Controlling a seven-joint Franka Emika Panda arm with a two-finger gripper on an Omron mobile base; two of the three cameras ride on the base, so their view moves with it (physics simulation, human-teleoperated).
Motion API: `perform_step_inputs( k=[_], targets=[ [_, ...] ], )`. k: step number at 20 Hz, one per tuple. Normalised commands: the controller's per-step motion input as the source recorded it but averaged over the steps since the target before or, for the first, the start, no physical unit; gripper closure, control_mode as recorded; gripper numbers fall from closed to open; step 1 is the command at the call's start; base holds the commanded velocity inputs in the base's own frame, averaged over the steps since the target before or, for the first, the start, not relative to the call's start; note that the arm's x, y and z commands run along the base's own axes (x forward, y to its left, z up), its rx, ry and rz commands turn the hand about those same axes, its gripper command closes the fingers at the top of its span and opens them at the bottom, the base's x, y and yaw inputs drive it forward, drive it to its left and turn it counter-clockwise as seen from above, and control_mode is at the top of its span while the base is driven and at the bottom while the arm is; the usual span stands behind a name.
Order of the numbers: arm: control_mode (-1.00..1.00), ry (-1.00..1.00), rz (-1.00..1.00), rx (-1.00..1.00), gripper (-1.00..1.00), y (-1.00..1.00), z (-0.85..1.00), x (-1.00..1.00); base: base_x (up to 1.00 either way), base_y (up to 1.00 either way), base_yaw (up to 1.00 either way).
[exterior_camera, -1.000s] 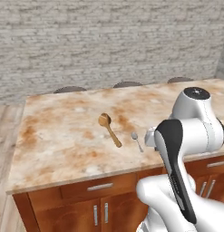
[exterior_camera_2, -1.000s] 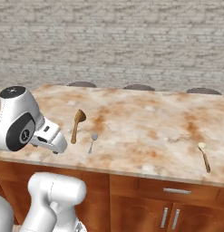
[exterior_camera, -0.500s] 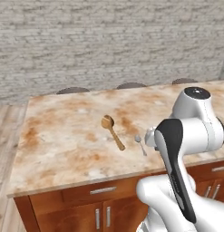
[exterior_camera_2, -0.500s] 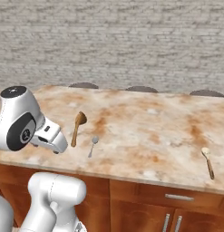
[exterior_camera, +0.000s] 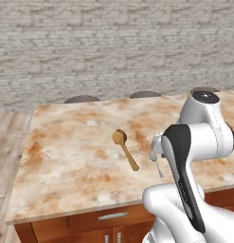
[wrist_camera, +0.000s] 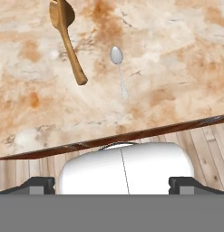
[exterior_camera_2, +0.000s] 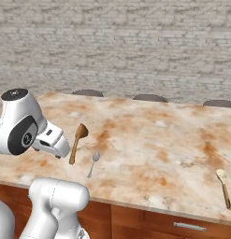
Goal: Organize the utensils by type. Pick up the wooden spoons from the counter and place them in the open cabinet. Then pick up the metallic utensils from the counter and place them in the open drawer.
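Gripper point(wrist_camera: 111, 183) hangs with fingers spread wide, empty; brown wooden spoon point(wrist_camera: 65, 38) and small silver teaspoon point(wrist_camera: 119, 69) lie side by side on the marbled beige stone counter point(wrist_camera: 177, 68); second wooden spoon point(exterior_camera_2: 224, 186) well apart.

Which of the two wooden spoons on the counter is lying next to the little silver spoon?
The darker wooden spoon, beside the silver teaspoon. The paler wooden spoon lies alone near the counter's other end.
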Motion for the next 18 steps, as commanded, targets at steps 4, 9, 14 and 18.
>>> perform_step_inputs(
  k=[4,9,14,18],
  targets=[
    [1.00,0.00,0.00,0.00,-1.00,0.00,0.00,0.00,0.00,0.00,0.00],
    [1.00,0.00,0.00,0.00,-1.00,0.00,0.00,0.00,0.00,0.00,0.00],
    [1.00,0.00,0.00,0.00,-1.00,0.00,0.00,0.00,0.00,0.00,0.00],
    [-1.00,0.00,0.00,0.00,-1.00,-0.05,-0.06,0.06,0.00,0.00,0.00]
  ],
)
